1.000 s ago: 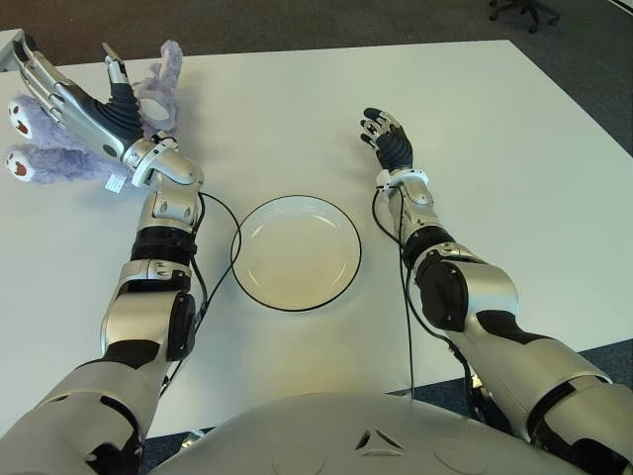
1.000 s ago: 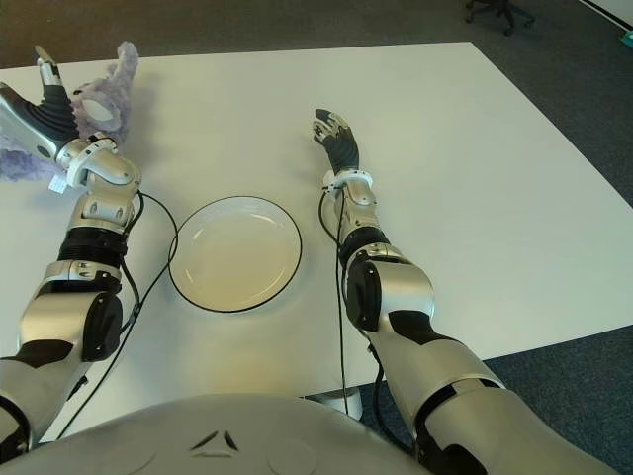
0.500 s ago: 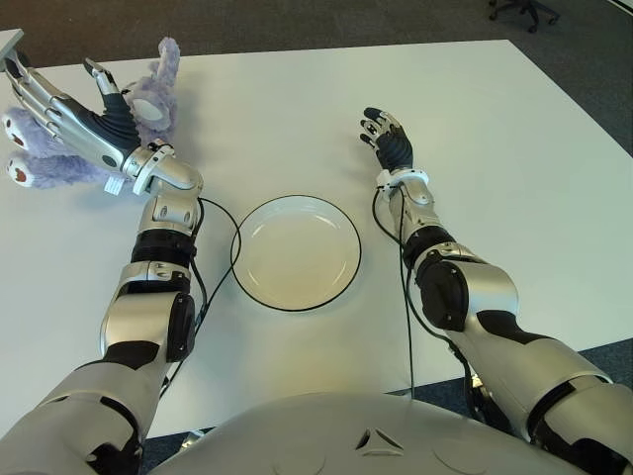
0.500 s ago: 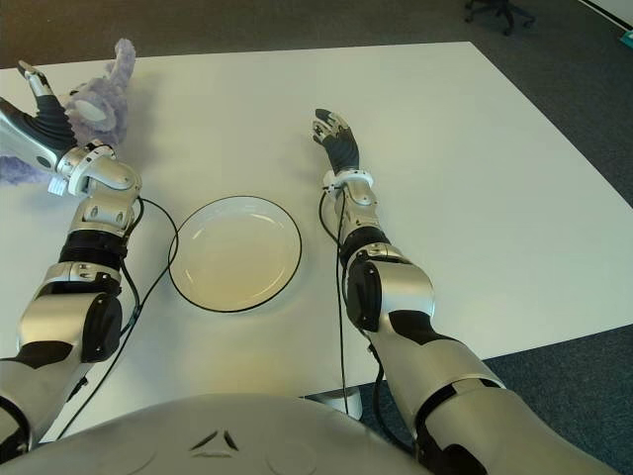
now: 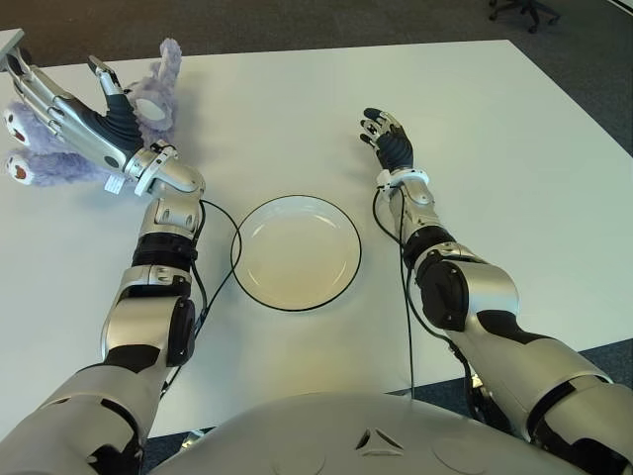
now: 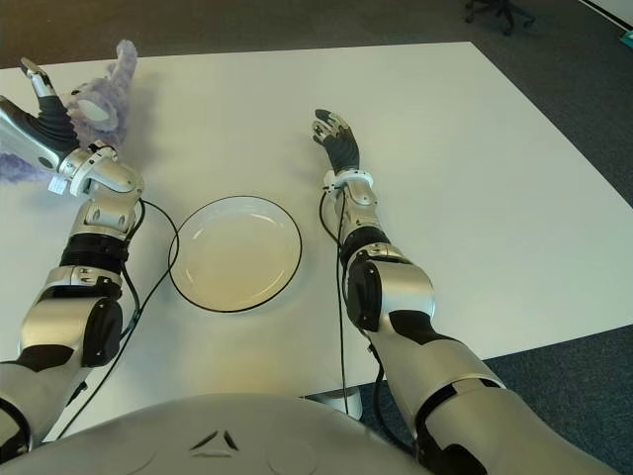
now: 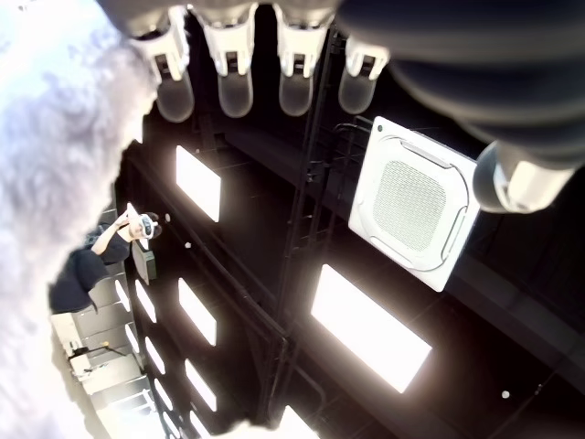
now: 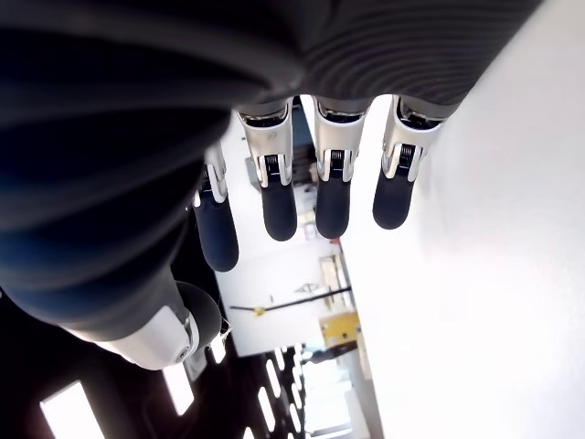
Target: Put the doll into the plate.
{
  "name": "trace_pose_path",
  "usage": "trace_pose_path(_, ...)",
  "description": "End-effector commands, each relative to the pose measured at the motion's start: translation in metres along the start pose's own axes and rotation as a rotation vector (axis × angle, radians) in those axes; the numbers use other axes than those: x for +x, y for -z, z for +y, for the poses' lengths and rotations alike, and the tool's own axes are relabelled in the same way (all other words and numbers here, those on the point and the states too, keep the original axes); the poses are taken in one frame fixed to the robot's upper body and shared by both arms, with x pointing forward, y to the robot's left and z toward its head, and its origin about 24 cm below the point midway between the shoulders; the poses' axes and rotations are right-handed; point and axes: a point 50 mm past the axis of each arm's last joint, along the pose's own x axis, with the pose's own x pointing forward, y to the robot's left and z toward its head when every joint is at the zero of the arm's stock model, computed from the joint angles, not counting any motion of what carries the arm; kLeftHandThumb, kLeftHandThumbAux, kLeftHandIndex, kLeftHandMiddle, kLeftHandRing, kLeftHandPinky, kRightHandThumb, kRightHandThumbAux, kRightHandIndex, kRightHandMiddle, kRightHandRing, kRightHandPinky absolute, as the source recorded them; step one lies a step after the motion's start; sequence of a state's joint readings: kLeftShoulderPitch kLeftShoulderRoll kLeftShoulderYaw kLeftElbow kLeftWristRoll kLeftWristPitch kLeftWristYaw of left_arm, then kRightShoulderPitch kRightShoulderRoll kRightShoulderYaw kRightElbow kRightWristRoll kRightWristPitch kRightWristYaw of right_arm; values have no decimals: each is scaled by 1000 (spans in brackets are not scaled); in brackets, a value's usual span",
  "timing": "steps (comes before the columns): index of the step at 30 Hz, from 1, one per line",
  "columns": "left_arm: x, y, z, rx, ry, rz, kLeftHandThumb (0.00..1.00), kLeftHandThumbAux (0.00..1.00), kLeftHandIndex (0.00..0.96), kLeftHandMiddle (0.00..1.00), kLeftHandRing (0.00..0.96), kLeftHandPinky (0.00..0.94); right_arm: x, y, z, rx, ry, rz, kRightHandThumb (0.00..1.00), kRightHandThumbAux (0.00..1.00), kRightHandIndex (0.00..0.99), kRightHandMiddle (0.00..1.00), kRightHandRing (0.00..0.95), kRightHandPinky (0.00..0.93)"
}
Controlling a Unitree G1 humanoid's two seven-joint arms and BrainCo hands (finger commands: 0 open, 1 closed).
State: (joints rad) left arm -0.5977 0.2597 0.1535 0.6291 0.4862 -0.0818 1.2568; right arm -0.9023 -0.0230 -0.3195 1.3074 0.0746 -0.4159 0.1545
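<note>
Doll: fluffy lilac plush doll [image 5: 59, 148] with long ears and white paw pads is lying at the far left corner of the white table [image 5: 297, 109], well apart from the plate; not yet in any grasp.
Left hand: silver-and-black left hand [image 5: 74, 114] is hovering over the doll, palm turned upward, fingers [image 7: 233, 87] spreading wide and closing on nothing; plush fur is showing just beside the palm in the left wrist view.
Plate: round white plate with a dark rim [image 5: 348, 259] is sitting in front of the robot, between the two arms, holding nothing.
Right hand: black-fingered right hand [image 5: 384, 139] is showing beside the plate on its right and farther out, fingers [image 8: 279, 206] hanging relaxed and apart, holding nothing.
Handling: judged light, soft and compressible; fur is likely giving under the fingers, ears flopping when lifted.
Hold point: the thick body rather than an ear appears safest, with fingers wrapping well around it.
</note>
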Motion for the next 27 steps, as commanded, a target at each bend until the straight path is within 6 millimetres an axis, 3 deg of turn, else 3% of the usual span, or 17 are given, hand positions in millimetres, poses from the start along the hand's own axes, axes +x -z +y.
trace_pose_path(1,-10,2,2,52,-2,-24,381,271,0,0,93,92,-10,24,-4,17,22,101,613,684,236,158,126,141)
trace_pose_path(8,-13,-2,3,91,-35,-51,345,246,0,0,58,22,-11,24,-5,-6,17,102,630,704,217,150,118,143)
trace_pose_path(27,-20,-15,14,109,-198,-145,291,219,0,0,0,0,-11,26,-8,19,36,118,646,735,196,131,117,137)
